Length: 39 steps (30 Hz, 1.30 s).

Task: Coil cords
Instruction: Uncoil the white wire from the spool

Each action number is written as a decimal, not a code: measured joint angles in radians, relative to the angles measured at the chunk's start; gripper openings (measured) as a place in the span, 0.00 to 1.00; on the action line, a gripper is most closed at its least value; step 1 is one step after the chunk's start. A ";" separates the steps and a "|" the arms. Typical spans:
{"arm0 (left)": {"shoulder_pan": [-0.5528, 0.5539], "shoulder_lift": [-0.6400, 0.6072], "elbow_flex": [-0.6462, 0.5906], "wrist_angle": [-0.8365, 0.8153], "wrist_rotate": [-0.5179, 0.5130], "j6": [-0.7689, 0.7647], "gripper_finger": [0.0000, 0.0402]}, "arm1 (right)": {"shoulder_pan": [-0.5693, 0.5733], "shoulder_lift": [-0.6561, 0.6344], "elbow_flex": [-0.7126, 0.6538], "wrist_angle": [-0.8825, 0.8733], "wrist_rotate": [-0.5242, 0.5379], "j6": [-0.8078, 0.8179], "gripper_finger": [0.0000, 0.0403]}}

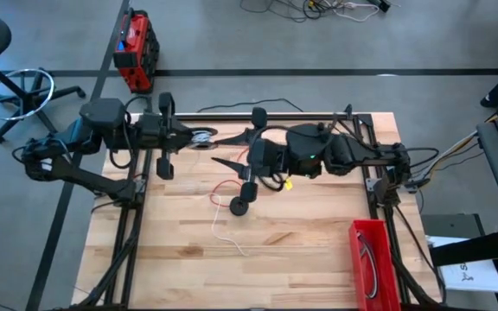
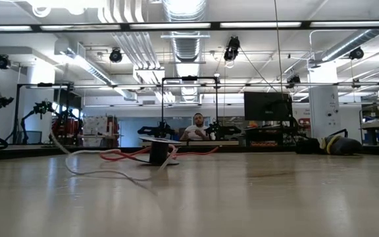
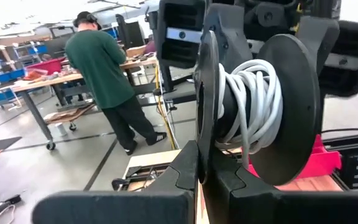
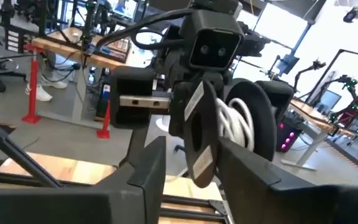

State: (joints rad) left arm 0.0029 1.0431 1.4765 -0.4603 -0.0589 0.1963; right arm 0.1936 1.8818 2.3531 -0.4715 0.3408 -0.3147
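A black spool (image 3: 260, 93) wound with white cord (image 3: 247, 99) hangs above the table's far middle, and my left gripper (image 1: 199, 138) is shut on it. The cord's loose end (image 1: 225, 231) trails on the wood. My right gripper (image 1: 219, 149) is open. Its fingers point toward the table's left edge and flank the spool's near disc (image 4: 197, 134) without clearly touching it. A second black spool (image 1: 241, 206) stands on its flange on the table, beside a red cord (image 1: 226, 187). My left gripper pinches one disc of the spool (image 3: 205, 134) at its rim, between its two fingers (image 3: 182, 171). The fingers come level from the table's left side. The spool hangs clear of the table, its axis level. White cord drops slack from its core (image 3: 248, 152).
A red bin (image 1: 372, 259) holding a dark cord stands at the table's near right corner. Black frame rails (image 1: 132, 216) run along both table sides. Bare wood lies at the near middle. People are in the room beyond.
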 joint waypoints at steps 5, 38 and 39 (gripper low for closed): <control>0.000 0.014 0.000 0.004 0.025 0.000 0.00 | -0.003 0.007 -0.001 0.005 0.000 -0.005 0.29; 0.002 -0.017 -0.001 0.008 0.041 0.000 0.00 | -0.048 0.017 0.001 -0.066 0.026 0.197 0.01; 0.002 -0.020 -0.001 0.008 0.043 0.000 0.00 | -0.048 0.017 0.001 -0.075 0.027 0.205 0.01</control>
State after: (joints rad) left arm 0.0048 1.0235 1.4757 -0.4520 -0.0160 0.1967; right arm 0.1454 1.8984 2.3539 -0.5462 0.3681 -0.1093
